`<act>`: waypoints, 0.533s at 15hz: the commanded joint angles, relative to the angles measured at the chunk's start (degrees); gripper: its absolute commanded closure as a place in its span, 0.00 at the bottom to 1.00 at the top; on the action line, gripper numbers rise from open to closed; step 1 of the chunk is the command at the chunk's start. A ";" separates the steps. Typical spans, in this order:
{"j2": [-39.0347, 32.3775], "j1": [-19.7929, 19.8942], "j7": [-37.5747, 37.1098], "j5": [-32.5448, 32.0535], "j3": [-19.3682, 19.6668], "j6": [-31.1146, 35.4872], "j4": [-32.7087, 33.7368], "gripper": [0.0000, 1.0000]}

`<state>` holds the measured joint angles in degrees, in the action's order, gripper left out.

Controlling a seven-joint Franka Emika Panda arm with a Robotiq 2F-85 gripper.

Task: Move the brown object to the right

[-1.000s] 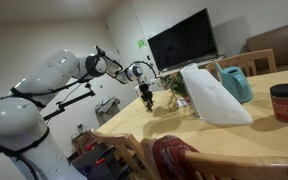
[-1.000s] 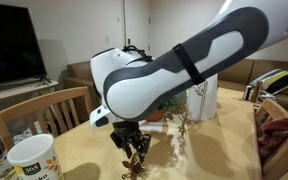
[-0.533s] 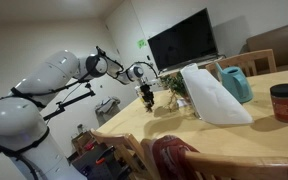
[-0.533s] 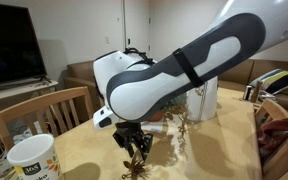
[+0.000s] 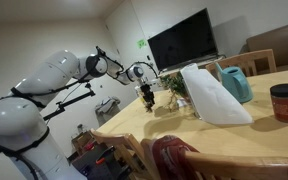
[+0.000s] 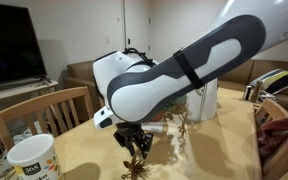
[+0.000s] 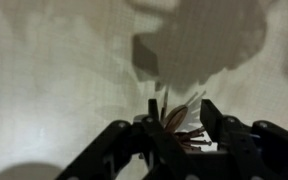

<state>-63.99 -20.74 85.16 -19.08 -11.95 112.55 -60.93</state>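
Observation:
The brown object (image 7: 172,117) is a small dark-brown lump with thin spiky stalks, and it shows between my fingers in the wrist view. My gripper (image 7: 180,126) is part open above it and points down at the pale tabletop (image 7: 54,80). In an exterior view the gripper (image 6: 136,148) hangs low over the table's near part, with the brown object (image 6: 135,150) below its tips. In an exterior view the gripper (image 5: 146,98) is at the table's far left end; the object is too small to make out there.
A cream tub (image 6: 31,160) stands close beside the gripper. A green sprig (image 5: 174,84), a tall white container (image 5: 212,95), a teal jug (image 5: 236,82) and a red jar with a dark lid (image 5: 285,102) stand further along the table. A wooden chair (image 6: 44,110) stands behind.
The arm has shifted slightly sideways, away from the cream tub, with the brown object still on the table below the gripper. Nothing else has moved.

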 commanded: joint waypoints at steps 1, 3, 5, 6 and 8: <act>-0.43 -0.67 0.36 -1.78 0.94 0.25 1.23 0.50; -0.45 -0.58 0.35 -2.24 0.82 0.40 1.19 0.50; -0.48 -0.46 0.34 -2.28 0.65 0.60 1.16 0.54; -0.49 -0.39 0.33 -2.24 0.57 0.82 1.12 0.54; -0.53 -0.29 0.24 -2.11 0.47 1.45 1.04 0.57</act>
<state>-64.04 -20.77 85.16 -20.42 -11.90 112.82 -60.93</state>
